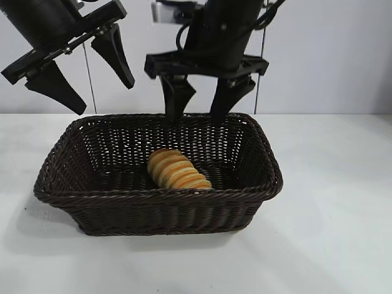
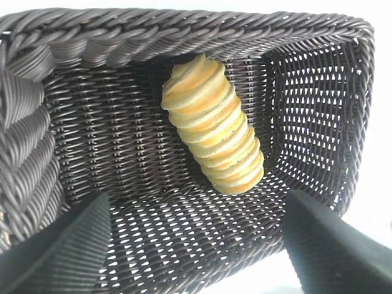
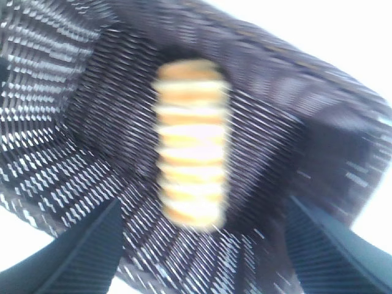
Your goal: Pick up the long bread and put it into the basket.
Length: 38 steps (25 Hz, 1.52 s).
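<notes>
ridged long bread (image 1: pixel 177 170) (golden) in woven wicker basket (image 1: pixel 79 202) | left gripper (image 1: pixel 79 64), right gripper (image 1: pixel 205 104) spread, empty

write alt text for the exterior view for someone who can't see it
The long bread lies inside the basket on a white table. The right gripper hangs open above the basket's far rim, holding nothing; the left gripper is open, up at the far left.
</notes>
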Motion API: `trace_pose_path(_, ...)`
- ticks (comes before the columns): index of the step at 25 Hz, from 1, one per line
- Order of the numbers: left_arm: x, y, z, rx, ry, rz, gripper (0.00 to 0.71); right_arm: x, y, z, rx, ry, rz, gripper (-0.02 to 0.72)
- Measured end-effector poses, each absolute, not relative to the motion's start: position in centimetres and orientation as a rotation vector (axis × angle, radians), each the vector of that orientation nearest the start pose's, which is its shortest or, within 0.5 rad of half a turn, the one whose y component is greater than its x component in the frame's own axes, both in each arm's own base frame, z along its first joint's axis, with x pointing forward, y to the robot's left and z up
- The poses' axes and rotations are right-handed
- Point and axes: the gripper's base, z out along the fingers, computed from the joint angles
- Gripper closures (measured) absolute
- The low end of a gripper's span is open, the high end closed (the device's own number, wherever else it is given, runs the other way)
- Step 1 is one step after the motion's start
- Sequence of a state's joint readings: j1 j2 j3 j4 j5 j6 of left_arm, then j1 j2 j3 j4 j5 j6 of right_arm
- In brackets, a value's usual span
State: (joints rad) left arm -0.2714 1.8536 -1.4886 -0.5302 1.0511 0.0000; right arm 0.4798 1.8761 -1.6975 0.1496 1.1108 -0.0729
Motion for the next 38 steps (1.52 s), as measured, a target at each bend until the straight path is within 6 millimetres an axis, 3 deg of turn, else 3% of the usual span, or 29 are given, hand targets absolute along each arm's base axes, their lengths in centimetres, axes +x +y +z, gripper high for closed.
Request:
trace_pose_path(4,36.3,-14.2,25.8,0.086,2.876,-0.762,0.148,35.9,17.7,30.5,-0.639,2.725,0.4,0.167)
trace_pose_path(9,36.3,-14.2,25.8,0.087,2.877,-0.762,0.148,36.5,16.3,30.7,-0.564,2.736,0.478,0.167)
trace_pose_path(38,36.2,-14.2,25.8,0.089,2.882,-0.763,0.148,36.4,16.4,30.7,-0.564,2.738,0.491,0.167)
